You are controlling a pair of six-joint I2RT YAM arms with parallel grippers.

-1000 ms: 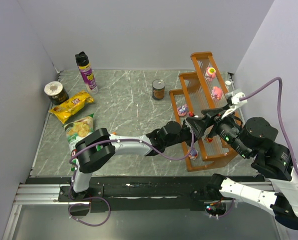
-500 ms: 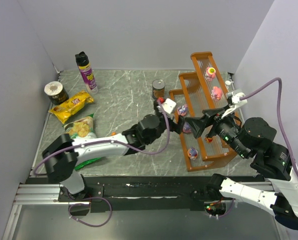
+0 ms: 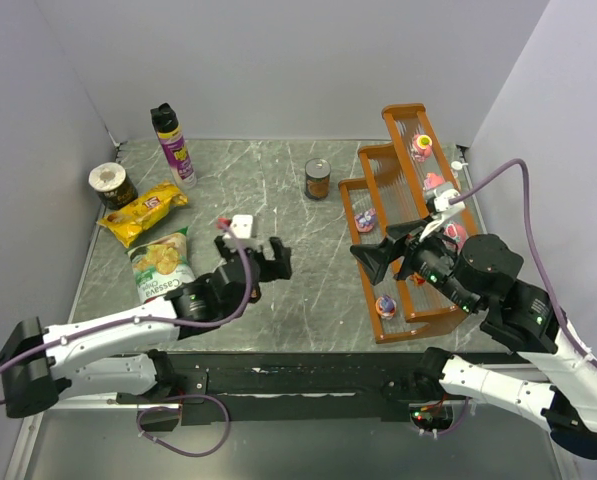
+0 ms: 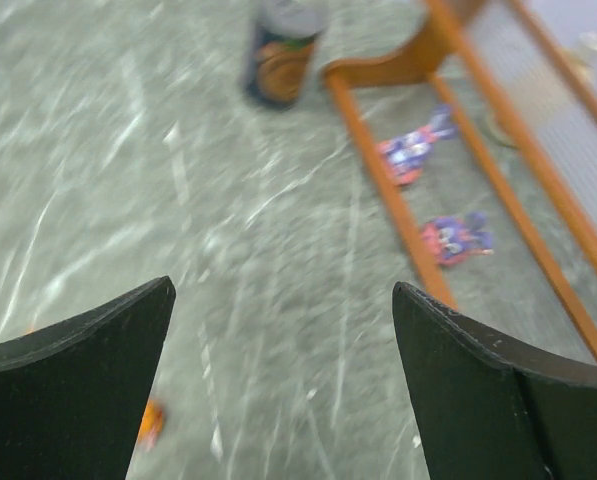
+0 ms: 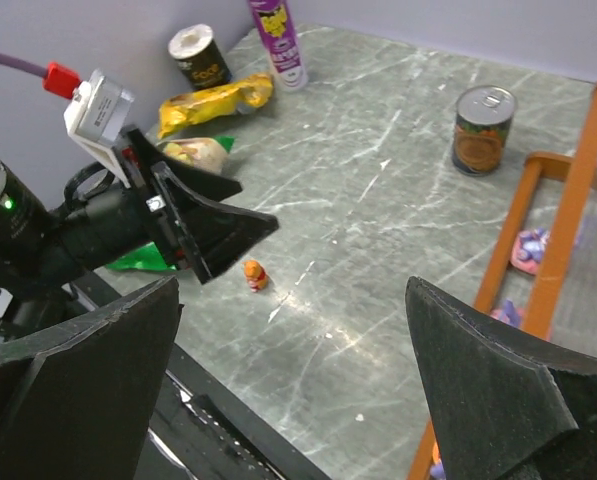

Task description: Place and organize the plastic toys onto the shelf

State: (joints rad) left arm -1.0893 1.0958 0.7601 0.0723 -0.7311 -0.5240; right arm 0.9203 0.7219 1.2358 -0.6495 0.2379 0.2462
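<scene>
**Top view:** left gripper (image 3: 262, 263) has its jaws spread wide with nothing in them. It sits over the table (image 3: 308, 240), well left of the shelf (image 3: 403, 108). Right gripper (image 3: 376, 254) is spread just as wide, also empty, and hangs at the shelf's lowest tier. Already shelved:
- pink toy (image 3: 421, 146) on the top tier
- purple toy (image 3: 365, 220) on the lowest tier
- near-end toy (image 3: 385, 306), also on the lowest tier

The loose toy can only partly be seen here (peeking out beside the left gripper).

**Left wrist:** nothing between the fingers. The orange toy (image 4: 150, 423) is on the table just beside the finger farther from the shelf, so it is off-centre. The shelf's lowest tier lies ahead, with the can (image 4: 283, 50) at its far corner.

**Right wrist:** the orange toy stands upright on the table, well left of the shelf and close under the left gripper's fingertips. There is free space in the shelf's lowest tier.

**Plan (my read):**
- The left arm takes the orange toy.
- Shift sideways away from the shelf until the toy is centred between the fingers, then drop straight down.
- Close slowly and low on the body. It is tiny, so if one finger lands first it will tip or skid.
- Carry it upright and set it in an open stretch of the lowest tier, apart from the toys already there.
- Move the right arm back from the shelf front first, since it sits in the approach path.
</scene>
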